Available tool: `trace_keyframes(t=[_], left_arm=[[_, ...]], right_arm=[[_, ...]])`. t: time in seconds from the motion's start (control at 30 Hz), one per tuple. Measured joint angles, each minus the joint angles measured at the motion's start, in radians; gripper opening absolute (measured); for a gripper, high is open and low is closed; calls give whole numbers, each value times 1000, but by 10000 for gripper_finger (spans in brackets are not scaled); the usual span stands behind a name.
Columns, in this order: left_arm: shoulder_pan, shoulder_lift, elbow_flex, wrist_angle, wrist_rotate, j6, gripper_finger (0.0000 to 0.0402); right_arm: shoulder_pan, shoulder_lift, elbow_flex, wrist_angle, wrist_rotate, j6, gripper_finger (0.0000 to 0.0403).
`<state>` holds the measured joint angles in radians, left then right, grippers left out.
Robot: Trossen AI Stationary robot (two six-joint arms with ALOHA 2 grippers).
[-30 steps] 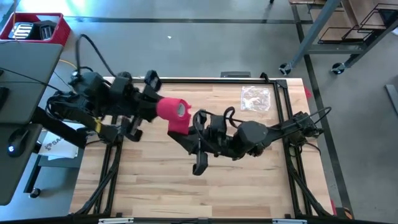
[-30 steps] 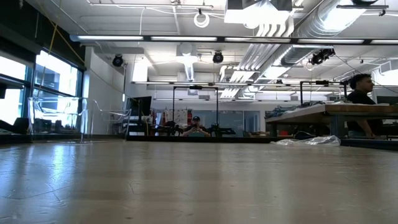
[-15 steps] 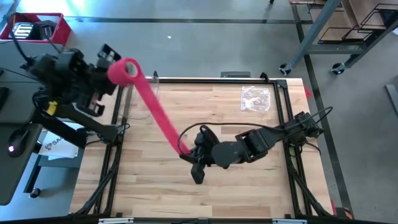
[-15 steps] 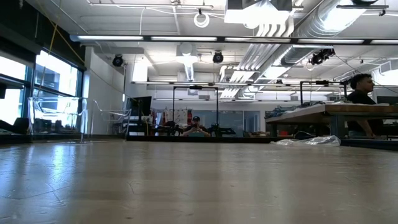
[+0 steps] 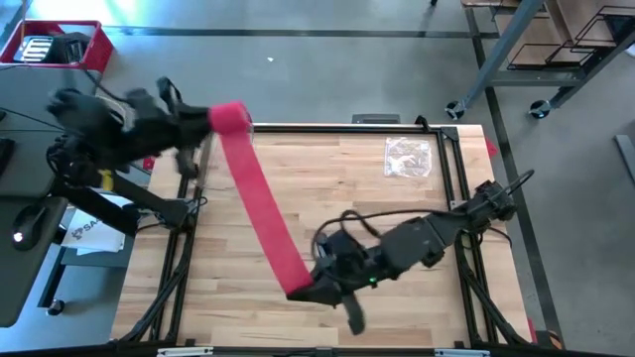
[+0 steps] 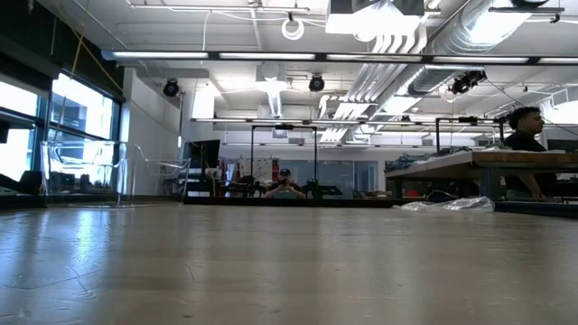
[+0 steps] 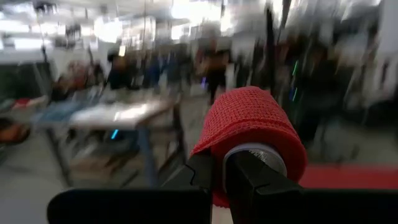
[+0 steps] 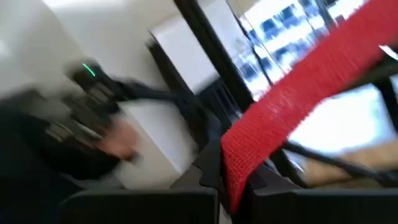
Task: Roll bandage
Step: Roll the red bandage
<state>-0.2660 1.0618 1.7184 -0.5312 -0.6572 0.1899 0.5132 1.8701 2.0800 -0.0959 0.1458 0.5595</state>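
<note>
The bandage is a bright red strip (image 5: pixel 260 203) that runs straight from a small roll (image 5: pixel 230 117) over the table's far left corner to its free end (image 5: pixel 298 286) near the table's middle front. My left gripper (image 5: pixel 203 124) is shut on the roll, which also shows in the left wrist view (image 7: pixel 249 121). My right gripper (image 5: pixel 316 291) is shut on the free end. Neither arm nor the bandage shows in the low view. My left gripper holds the roll by its wall at the open end (image 7: pixel 217 186): one finger (image 7: pixel 255 180) stands in the grey hollow core and the other (image 7: pixel 200 173) outside. The roll is lifted clear above the table's far left corner, and the strip leaves it toward my right gripper. My right gripper pinches the strip's free end (image 8: pixel 239 171) between its two fingers (image 8: pixel 208 174), which lie across the strip. The end is held clear of the table. The strip runs away from it in a straight line to the roll.
A crinkled clear plastic bag (image 5: pixel 407 157) lies at the table's far right, also in the low view (image 6: pixel 447 205). A red bin (image 5: pixel 60 45) stands off the table at the far left. A person (image 6: pixel 524 135) sits at a bench in the room behind.
My left gripper has carried the roll from over the table's far left part out to its far left corner. My right gripper has gone toward the near edge with the free end. The strip has unrolled and is drawn out long and straight.
</note>
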Motion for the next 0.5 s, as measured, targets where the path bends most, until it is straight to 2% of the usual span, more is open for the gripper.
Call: trace_keyframes(t=[0.2,0.3,0.5], left_arm=[[37,31,-2,-240,-18,-106,14],[51,49,-28,-263,-11,-126,14],[56,70,-103,-265,65,-154,14]], right_arm=[[39,-54,0,96,86,-64,0],[69,-78,0,108,86,-104,0],[97,-122,0,128,136,-195,0]])
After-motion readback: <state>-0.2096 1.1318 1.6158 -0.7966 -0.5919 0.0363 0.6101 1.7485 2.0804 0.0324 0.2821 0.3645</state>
